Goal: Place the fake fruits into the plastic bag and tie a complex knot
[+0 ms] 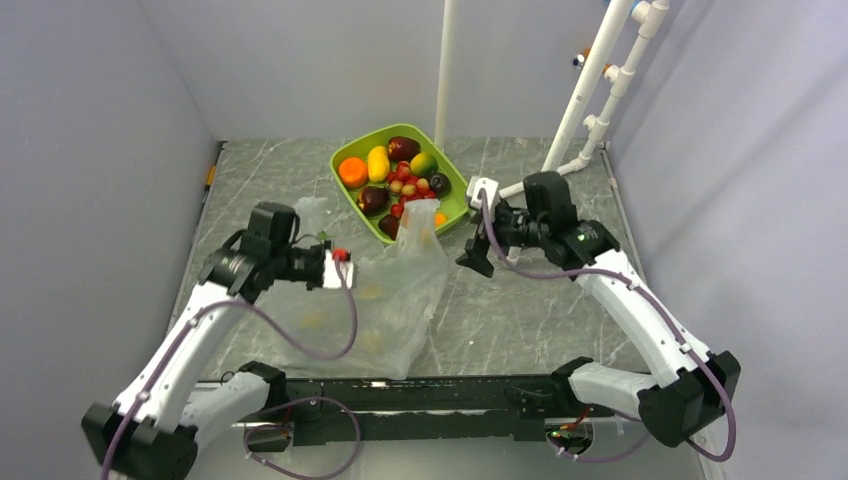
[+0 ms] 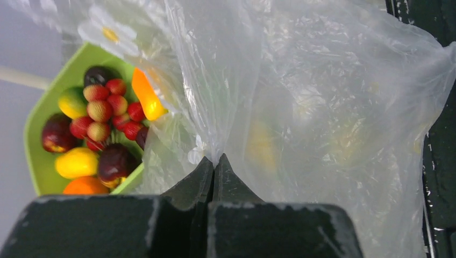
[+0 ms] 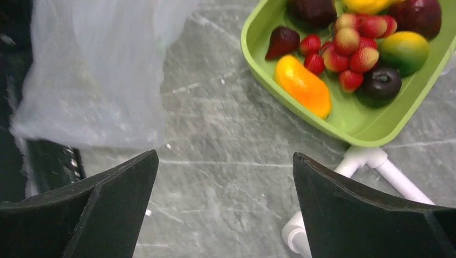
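The clear plastic bag (image 1: 392,300) lies crumpled left of centre, and one corner of it stands up against the tray. My left gripper (image 1: 345,268) is over its middle. In the left wrist view the gripper (image 2: 214,159) is shut on a fold of the plastic bag (image 2: 322,102). Yellowish blurs (image 2: 261,142) show through the film; I cannot tell what they are. The fake fruits (image 1: 395,175) fill the lime green tray (image 1: 352,152). My right gripper (image 1: 478,256) hovers right of the bag. In the right wrist view it (image 3: 226,161) is open over bare table, holding nothing.
White pipes (image 1: 590,105) rise at the back right, and a pipe joint (image 3: 371,161) lies just below the tray (image 3: 301,115). A black rail (image 1: 430,395) runs along the near edge. Grey walls enclose the marbled table (image 1: 520,310).
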Robot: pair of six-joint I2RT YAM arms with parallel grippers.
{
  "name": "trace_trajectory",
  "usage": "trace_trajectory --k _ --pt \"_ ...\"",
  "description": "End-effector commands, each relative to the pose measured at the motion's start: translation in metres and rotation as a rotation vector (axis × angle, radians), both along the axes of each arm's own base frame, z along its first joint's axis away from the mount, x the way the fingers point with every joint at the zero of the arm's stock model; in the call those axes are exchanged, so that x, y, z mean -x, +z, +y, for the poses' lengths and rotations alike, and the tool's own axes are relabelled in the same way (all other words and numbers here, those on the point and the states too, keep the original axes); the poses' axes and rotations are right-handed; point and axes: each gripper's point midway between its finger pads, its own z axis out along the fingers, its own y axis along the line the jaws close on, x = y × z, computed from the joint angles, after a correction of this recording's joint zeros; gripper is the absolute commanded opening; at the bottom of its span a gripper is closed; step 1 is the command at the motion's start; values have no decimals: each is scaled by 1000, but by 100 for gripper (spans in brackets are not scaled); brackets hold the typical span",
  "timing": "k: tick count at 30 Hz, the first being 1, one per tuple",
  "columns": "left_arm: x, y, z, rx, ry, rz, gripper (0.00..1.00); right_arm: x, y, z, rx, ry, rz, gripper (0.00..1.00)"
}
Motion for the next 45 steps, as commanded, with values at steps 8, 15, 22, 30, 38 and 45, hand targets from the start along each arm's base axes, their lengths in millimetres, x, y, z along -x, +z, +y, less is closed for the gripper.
trace_trajectory --k 8,15,22,30,38,45 --pt "15 40 -28 -14 -128 -552 0 -33 196 52 -427 -112 156 100" --pt "25 57 -51 -41 -209 -722 0 -36 143 128 -178 -44 71 100" --pt "29 43 -37 -78 -134 -729 0 3 5 62 191 -9 73 100" --pt "59 -11 -14 -97 -190 -760 0 2 -72 -26 515 -124 -48 96" --pt "79 -27 0 -92 -225 -748 0 -25 -46 -64 427 -225 71 6" --pt "89 1 -20 26 -286 -736 0 -5 45 -4 63 -32 -67 99"
